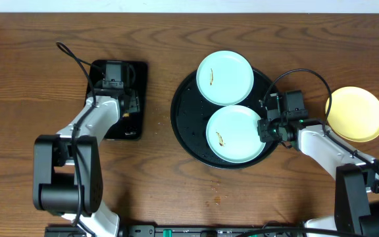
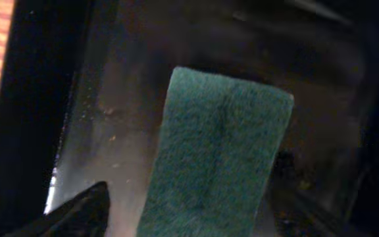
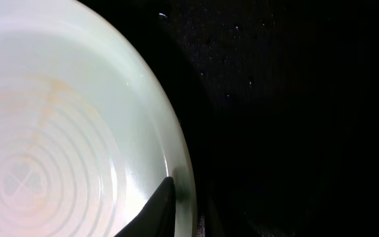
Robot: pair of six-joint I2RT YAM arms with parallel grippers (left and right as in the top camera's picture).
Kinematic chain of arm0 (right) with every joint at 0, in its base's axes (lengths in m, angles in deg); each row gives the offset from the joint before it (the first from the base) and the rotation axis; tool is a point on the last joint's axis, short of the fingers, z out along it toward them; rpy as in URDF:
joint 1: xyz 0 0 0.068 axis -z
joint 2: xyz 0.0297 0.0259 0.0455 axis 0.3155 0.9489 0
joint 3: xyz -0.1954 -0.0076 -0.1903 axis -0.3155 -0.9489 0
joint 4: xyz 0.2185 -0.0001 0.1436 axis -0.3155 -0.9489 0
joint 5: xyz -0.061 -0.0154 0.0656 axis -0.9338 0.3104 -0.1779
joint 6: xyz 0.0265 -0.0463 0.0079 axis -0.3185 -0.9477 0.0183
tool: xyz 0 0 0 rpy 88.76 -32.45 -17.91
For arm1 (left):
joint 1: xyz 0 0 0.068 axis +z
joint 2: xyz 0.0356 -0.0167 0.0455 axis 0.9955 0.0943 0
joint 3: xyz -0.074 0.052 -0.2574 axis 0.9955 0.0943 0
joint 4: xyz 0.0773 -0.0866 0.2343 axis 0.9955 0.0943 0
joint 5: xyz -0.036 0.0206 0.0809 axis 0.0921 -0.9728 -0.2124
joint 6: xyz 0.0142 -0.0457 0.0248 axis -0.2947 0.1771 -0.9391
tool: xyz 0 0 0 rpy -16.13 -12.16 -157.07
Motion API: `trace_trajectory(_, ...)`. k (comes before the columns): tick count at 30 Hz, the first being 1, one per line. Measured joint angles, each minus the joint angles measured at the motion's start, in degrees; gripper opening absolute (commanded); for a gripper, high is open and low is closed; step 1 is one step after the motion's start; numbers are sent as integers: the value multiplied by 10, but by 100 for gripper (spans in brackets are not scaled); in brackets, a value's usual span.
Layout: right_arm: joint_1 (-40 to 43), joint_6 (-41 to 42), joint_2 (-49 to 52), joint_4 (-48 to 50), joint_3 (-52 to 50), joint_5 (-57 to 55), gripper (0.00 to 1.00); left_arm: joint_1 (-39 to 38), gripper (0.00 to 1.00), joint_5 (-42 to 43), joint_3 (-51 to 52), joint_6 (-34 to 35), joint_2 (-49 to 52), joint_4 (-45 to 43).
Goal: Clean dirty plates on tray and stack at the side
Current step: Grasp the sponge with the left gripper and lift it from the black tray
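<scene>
Plates, three, small and round.

1. Pale blue-white plate (image 1: 224,78): lies on the round black tray (image 1: 184,125), at its far side, with the far rim reaching out over the tray's edge. It has a brown smear left of its middle.
2. Pale blue-white plate (image 1: 235,133): lies on the same tray at its near side, just beside the first plate. It has a brown smear at its left. The right wrist view shows concentric rings moulded in its floor and a faint tan mark.
3. Pale yellow plate (image 1: 355,114): lies off the tray on the wooden table (image 1: 176,197), well to the tray's right. It stands alone, with nothing stacked on it.

Right gripper (image 1: 266,128): sits at the tray's right side, over the right rim of the near plate. One dark finger (image 3: 153,210) stands just inside that rim. The other finger is faint against the black tray, but the pincer is nearly closed.

Rectangular black tray (image 1: 140,99): lies on the table well to the left of the round tray.

Green scouring sponge (image 2: 216,158): lies flat inside the rectangular tray, on its glossy floor.

Left gripper (image 2: 189,217): hangs over the rectangular tray, low above the sponge. The pincer is spread. The visible left finger (image 2: 77,210) stands apart from the sponge's edge, with bare tray floor between them.
</scene>
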Motion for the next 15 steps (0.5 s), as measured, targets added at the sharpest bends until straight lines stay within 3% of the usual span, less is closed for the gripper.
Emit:
trace_trajectory(5,0,0,0,0,0,0,15,0,80,5,0,1,31,-19)
trace_trajectory(7,0,0,0,0,0,0,15,0,73,6,0,1,37,-34)
trace_trajectory(9,0,0,0,0,0,0,15,0,58,6,0,3,40,-41)
trace_trajectory(11,0,0,0,0,0,0,15,0,14,6,0,4,42,-45)
trace_trajectory(12,0,0,0,0,0,0,16,0,8,6,0,-2,43,-46)
trace_trajectory(15,0,0,0,0,0,0,17,0,7,7,0,-13,43,-49)
